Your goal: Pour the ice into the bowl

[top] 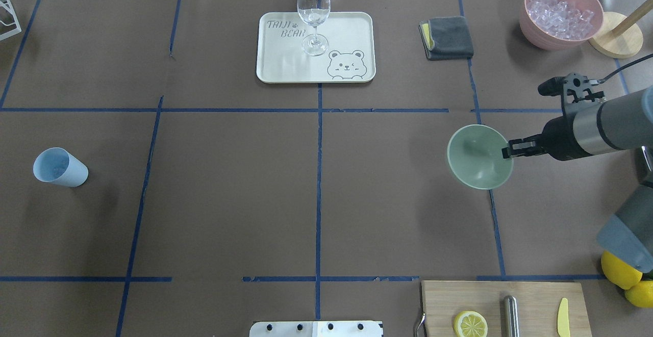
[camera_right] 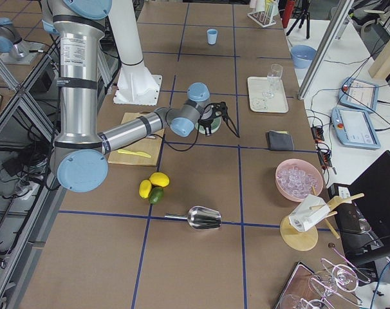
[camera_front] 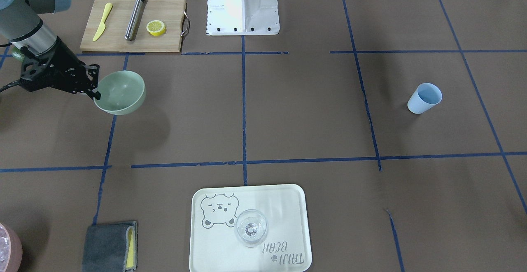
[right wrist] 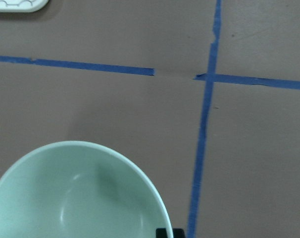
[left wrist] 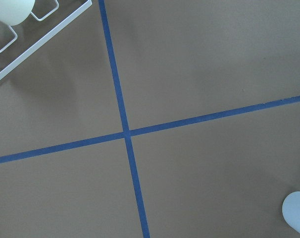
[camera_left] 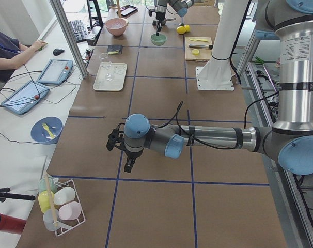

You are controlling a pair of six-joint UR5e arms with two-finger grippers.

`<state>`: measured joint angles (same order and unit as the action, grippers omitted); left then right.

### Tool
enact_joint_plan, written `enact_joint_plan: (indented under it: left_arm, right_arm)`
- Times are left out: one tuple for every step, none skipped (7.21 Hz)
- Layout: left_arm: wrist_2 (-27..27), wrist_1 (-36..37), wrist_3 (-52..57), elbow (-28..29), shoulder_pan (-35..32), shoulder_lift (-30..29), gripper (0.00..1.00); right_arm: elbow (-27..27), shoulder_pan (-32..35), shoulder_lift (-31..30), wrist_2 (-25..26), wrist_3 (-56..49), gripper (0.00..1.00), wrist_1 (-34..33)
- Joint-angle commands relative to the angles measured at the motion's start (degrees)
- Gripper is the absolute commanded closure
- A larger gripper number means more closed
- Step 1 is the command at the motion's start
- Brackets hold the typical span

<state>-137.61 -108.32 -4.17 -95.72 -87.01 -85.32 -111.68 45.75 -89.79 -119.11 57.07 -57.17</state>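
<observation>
Brown-papered desk (top: 229,199): right jaws clamp the mint-green bowl (top: 477,158) by its rim, apparently lifted clear. Well apart, the ice (top: 561,8) lies in the pink bowl (top: 541,39). Keep the rim level when setting down. State of left jaws: cannot tell.

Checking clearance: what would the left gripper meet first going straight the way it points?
Probably the table, near a tape cross: the left gripper points down at it, with nothing showing in between. Depth is unclear.
</observation>
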Motion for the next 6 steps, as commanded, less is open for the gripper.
enact_joint_plan:
  left_arm:
    - [0.1, 0.0, 0.0, 0.0, 0.0, 0.1, 0.00]
    - [0.1, 0.0, 0.0, -0.1, -0.1, 0.2, 0.00]
    - [0.0, 0.0, 0.0, -0.2, 0.0, 0.3, 0.00]
    - [0.0, 0.0, 0.0, -0.3, 0.0, 0.4, 0.00]
    - [0.0, 0.0, -0.1, -0.4, -0.1, 0.4, 0.00]
    - [0.0, 0.0, -0.1, -0.4, -0.1, 0.5, 0.00]
  right_arm:
    - [-0.3, -4.5, 10.2, 0.2, 10.1, 1.00, -5.3]
    - [0.0, -7.8, 16.2, 1.6, 12.3, 1.00, -10.8]
    - [0.7, -11.7, 22.3, 6.1, 13.9, 1.00, -17.0]
    - [3.0, -13.5, 27.9, 8.1, 14.4, 1.00, -21.8]
    - [9.3, -14.8, 34.6, 9.0, 19.7, 1.00, -23.0]
    - [15.8, -16.0, 40.3, 11.2, 21.5, 1.00, -23.0]
